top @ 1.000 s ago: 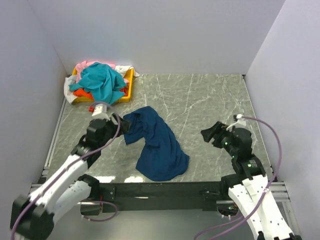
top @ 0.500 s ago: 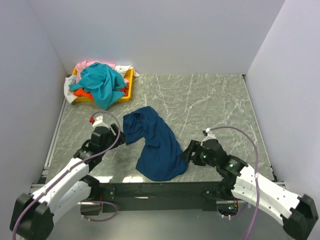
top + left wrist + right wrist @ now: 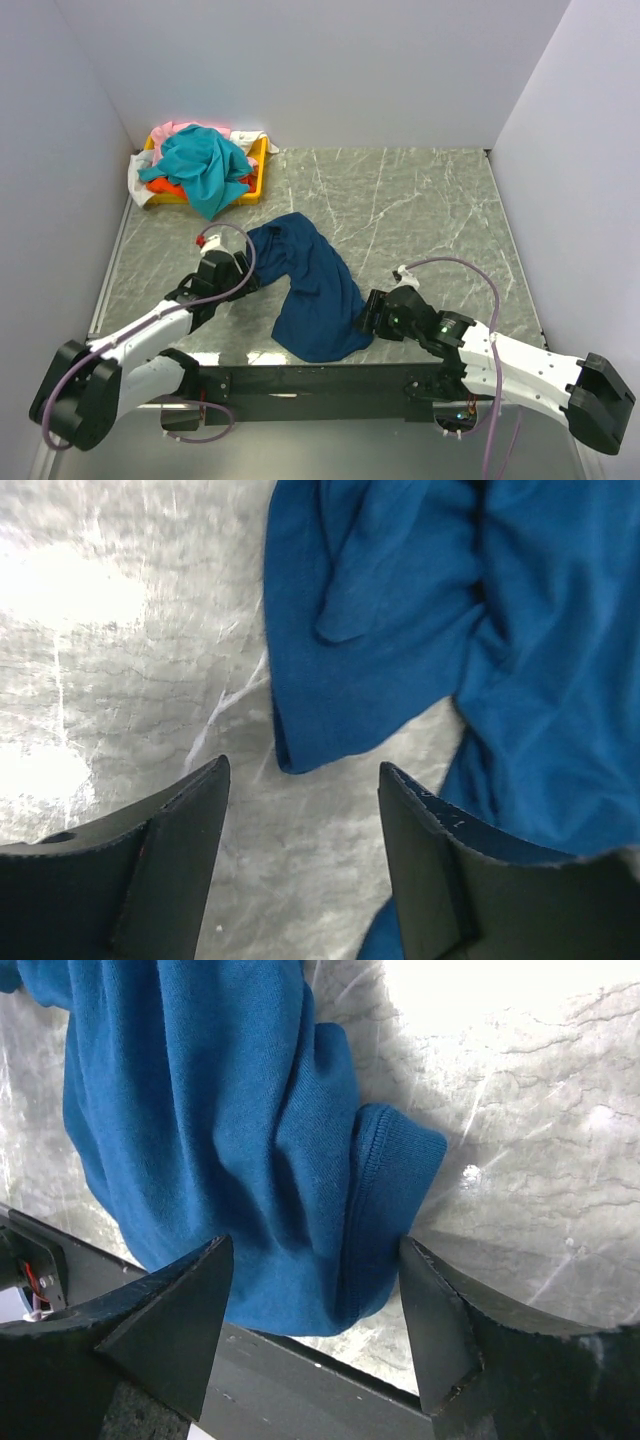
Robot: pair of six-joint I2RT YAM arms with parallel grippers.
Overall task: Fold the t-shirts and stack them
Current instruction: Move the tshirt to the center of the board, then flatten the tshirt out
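Navy shirt (image 3: 312,290) is lying crumpled mid-counter (image 3: 420,210), closer to my edge. My left pincer (image 3: 300,780) is down at the shirt's far left end, spread wide with a folded hem just ahead of the gap, nothing pinched. Right pincer (image 3: 315,1250) is spread too, at the near right corner, lined up on a cuff. The pile of other shirts (image 3: 195,165), teal on top, sits in the yellow tray (image 3: 258,165) in the far left corner.
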